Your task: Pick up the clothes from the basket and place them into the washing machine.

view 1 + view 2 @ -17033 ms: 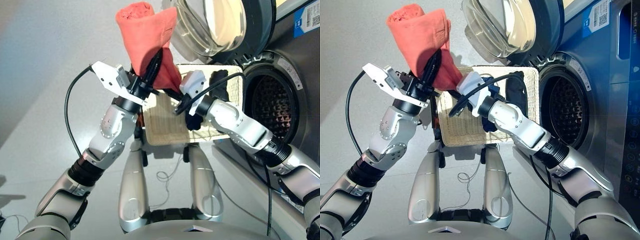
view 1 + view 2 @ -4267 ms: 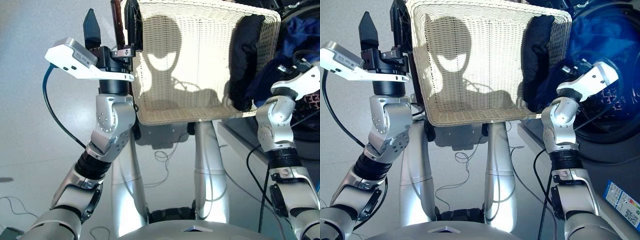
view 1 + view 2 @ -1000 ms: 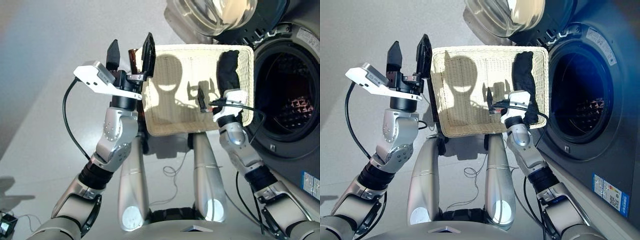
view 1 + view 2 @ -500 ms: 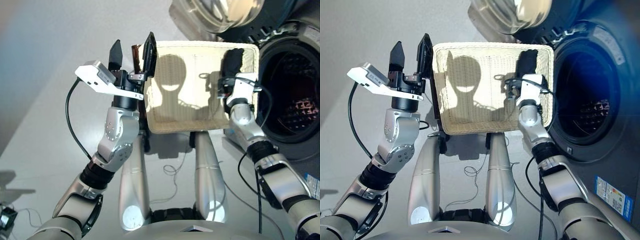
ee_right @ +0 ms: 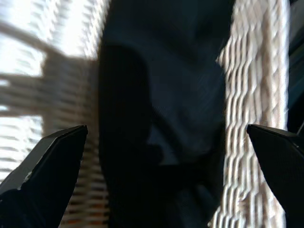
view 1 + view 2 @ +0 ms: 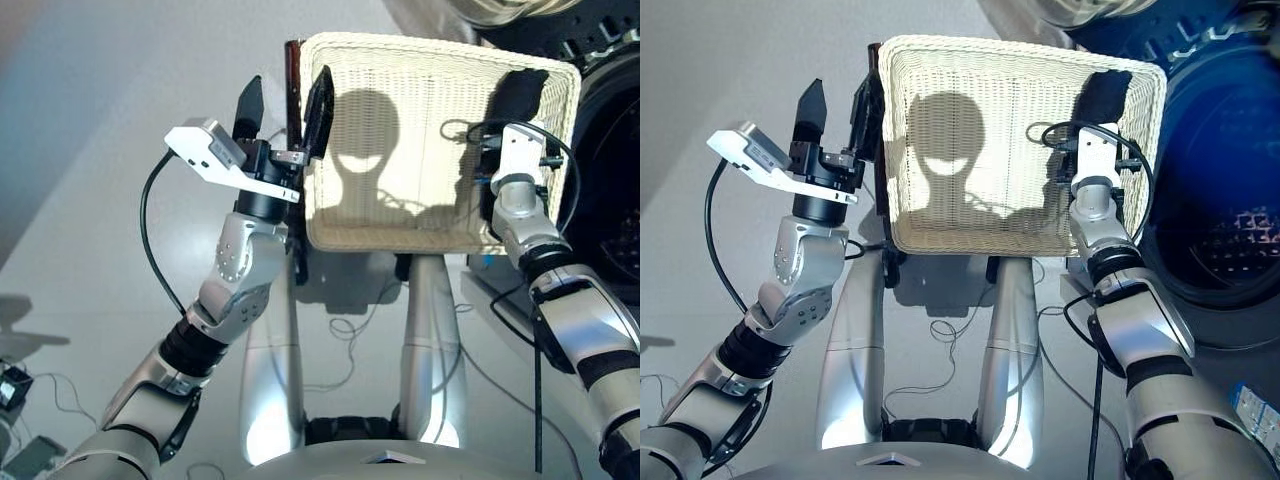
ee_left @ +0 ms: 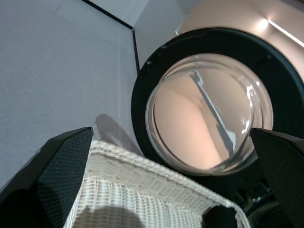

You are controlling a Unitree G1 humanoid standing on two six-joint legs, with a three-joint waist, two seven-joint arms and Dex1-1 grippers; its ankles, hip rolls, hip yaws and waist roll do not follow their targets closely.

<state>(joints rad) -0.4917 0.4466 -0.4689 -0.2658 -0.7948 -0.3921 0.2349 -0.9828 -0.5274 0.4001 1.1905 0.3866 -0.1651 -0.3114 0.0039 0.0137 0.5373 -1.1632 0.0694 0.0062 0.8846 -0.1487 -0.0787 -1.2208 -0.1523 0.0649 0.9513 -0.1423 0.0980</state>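
The cream-white basket (image 6: 392, 236) stands ahead of me, with a black cloth bundle (image 6: 522, 92) lying along its right wall. My right gripper (image 5: 166, 129) reaches into the basket just short of that black bundle (image 5: 161, 90); its fingers are spread wide, one to each side of the cloth, with nothing gripped. My left gripper (image 6: 285, 98) is raised beside the basket's left rim, open and empty. The washing machine (image 6: 1230, 190) is at the right with its drum dark, and its round glass door (image 7: 209, 109) is swung open beyond the basket. No other clothes show.
A dark brown upright edge (image 6: 293, 70) stands just behind the left gripper, against the basket's left side. Thin cables (image 6: 350, 330) lie on the grey floor below the basket. The machine's front fills the right side.
The right gripper has stayed over the basket's right side at the black bundle. The camera has tilted, so the whole scene sits differently. The left gripper keeps its place, open.
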